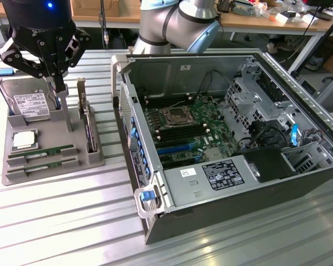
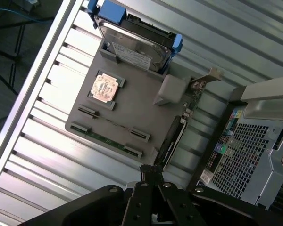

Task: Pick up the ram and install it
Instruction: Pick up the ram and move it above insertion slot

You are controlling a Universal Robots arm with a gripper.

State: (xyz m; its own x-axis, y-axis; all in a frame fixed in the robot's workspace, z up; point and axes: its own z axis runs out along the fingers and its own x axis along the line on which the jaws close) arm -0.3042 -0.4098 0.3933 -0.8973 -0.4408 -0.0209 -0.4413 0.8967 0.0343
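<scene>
One arm points its closed, empty gripper straight down above the tray holding the ram.

One ram stick and a second ram stick, both long, thin green boards, stand on edge in parallel slots. They lie just beside each other along the grey holder's near edge in the exterior view.
</scene>
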